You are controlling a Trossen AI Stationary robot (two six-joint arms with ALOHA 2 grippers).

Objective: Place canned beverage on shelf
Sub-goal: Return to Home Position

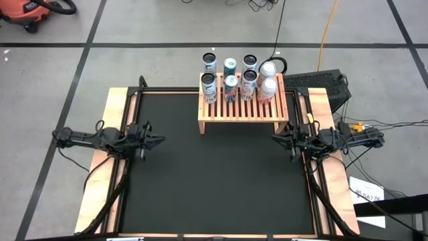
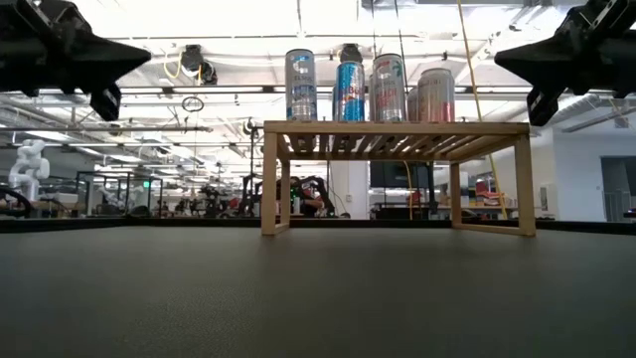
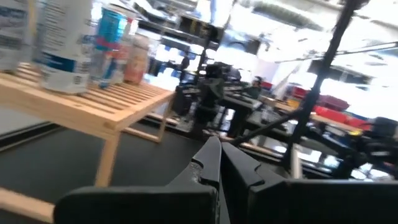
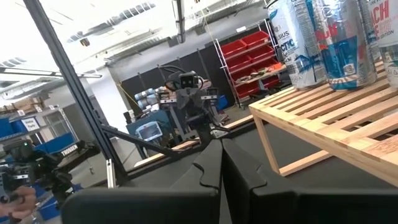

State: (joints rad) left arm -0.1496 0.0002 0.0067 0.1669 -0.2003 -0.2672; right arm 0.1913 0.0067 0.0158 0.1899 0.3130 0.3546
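The black worktop (image 1: 214, 181) carries the shelf (image 1: 243, 110) at the middle of its far edge. Eight cans (image 1: 231, 84) stand upright on the slats in two rows of four. The left hand (image 1: 160, 140) and right hand (image 1: 274, 138) hover at opposite sides, both closed and empty.

Grey concrete floor (image 1: 167, 27) with dark tape lines — orange shop vacuum (image 1: 27, 12) on it; red bin racks (image 4: 244, 48), bright ceiling strip lights (image 2: 298, 20).
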